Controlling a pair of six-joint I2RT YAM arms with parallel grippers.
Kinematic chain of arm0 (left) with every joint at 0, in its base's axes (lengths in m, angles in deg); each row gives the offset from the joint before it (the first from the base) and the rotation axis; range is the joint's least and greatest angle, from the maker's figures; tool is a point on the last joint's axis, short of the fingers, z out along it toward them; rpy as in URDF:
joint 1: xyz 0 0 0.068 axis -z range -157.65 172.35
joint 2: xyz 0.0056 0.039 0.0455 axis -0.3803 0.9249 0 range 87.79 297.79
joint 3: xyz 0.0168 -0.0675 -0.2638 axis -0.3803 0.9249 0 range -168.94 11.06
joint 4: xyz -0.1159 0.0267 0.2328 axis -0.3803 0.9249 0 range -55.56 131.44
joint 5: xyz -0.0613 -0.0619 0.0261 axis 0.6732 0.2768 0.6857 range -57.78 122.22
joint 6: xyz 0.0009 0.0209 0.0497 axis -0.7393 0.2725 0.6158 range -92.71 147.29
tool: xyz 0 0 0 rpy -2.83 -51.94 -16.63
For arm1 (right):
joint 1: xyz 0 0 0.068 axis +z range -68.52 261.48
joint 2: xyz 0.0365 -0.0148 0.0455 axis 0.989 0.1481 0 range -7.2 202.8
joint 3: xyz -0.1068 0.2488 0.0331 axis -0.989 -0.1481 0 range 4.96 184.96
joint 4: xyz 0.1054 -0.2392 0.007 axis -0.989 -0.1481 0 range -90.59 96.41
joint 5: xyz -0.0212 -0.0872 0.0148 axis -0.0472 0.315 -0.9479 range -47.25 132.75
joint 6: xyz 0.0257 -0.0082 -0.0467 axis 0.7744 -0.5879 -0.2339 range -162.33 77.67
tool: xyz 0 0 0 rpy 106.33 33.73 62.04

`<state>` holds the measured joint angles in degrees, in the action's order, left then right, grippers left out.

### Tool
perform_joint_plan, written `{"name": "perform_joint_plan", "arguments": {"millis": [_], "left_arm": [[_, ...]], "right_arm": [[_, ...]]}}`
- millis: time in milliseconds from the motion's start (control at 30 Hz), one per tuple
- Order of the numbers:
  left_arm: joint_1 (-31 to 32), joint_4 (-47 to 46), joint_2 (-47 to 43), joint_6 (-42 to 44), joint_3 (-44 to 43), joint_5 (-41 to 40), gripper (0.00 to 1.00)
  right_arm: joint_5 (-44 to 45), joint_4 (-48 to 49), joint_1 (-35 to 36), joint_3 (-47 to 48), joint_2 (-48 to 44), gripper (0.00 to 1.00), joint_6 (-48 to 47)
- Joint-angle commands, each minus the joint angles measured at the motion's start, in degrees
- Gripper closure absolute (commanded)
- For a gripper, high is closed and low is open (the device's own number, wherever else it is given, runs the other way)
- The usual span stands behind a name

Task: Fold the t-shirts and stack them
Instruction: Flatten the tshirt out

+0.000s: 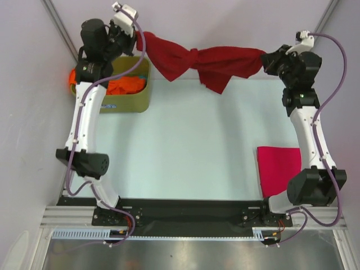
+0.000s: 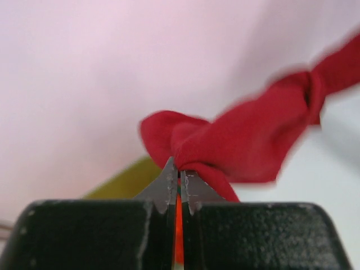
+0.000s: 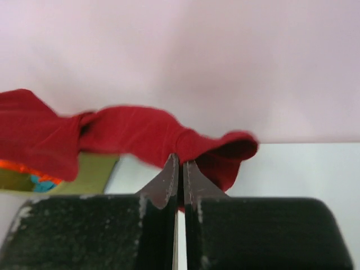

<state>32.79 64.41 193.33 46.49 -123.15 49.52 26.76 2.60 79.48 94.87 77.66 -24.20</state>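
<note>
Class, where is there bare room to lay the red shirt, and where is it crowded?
Bare: table middle, between olive tub and folded pink shirt. Crowded: far edge, where left gripper and right gripper hold the dark red shirt.

An olive-green plastic tub [image 1: 130, 104] stands upright on a pale, mint-tinted table [image 1: 185, 146], which spreads out from the tub to the right and toward the near side. Behind the tub and to its left rise plain lavender walls [image 1: 225, 17], with a slim metal post [image 1: 56, 22] slanting up just behind it. Well to the near side of the tub, a black plate [image 1: 185, 209] runs along the table's edge, then a white slotted strip [image 1: 185, 237] beyond that. Over the tub's rim [image 3: 93, 171] a scrap of teal [image 3: 40, 181] shows, too small to make out.
</note>
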Motion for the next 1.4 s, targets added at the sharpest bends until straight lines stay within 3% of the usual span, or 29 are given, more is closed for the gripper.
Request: {"name": "perform_joint_plan", "arguments": {"millis": [0, 133, 233, 333, 467, 567, 700, 833, 967, 1100, 1233, 1367], "left_arm": [[-0.59, 2.01, -5.76, 3.11, 13.68, 5.97, 1.00], [-0.68, 5.97, -12.71, 7.51, 33.33, 8.80, 1.00], [-0.86, 6.49, -17.54, 9.45, 43.91, 9.50, 1.00], [-2.17, 8.34, -19.40, 9.80, 47.80, 8.98, 1.00], [-5.77, 2.83, -19.76, 5.34, 51.68, 3.12, 1.00], [-5.95, 0.97, -18.18, 3.66, 49.84, -0.07, 1.00], [-5.78, 0.44, -14.32, 0.84, 44.75, 1.86, 1.00], [-5.78, 2.27, -11.76, -3.46, 36.67, 3.97, 1.00], [-5.95, 11.57, -12.02, -5.14, 29.55, 4.50, 1.00], [-6.57, 20.11, -18.23, -1.72, 33.13, 3.36, 1.00], [-8.41, 26.34, -23.44, 0.31, 39.01, 3.96, 1.00], [-9.73, 24.44, -25.29, 1.19, 46.72, 4.06, 1.00]], "right_arm": [[-3.78, 9.42, 0.15, -7.35, -5.39, 1.00, -1.08], [-2.21, 11.64, 0.86, -26.50, -13.30, 1.00, -0.20], [-0.28, 7.17, 1.38, -38.38, -19.54, 1.00, 2.25], [2.62, -0.65, 1.65, -47.61, -26.57, 1.00, 7.25], [3.86, -9.79, 3.93, -56.41, -35.71, 1.00, 13.68], [8.15, -21.29, 5.16, -56.60, -41.08, 1.00, 15.27], [15.89, -35.62, 4.90, -52.48, -45.65, 1.00, 16.67], [19.32, -42.75, 4.11, -46.15, -47.77, 1.00, 18.96], [19.68, -47.85, 2.62, -38.25, -48.39, 1.00, 18.87], [19.51, -56.54, 2.53, -34.81, -49.17, 1.00, 19.83], [17.40, -59.02, 2.53, -35.15, -50.93, 1.00, 21.50], [12.57, -56.67, 2.61, -42.78, -51.02, 1.00, 23.78]]}}
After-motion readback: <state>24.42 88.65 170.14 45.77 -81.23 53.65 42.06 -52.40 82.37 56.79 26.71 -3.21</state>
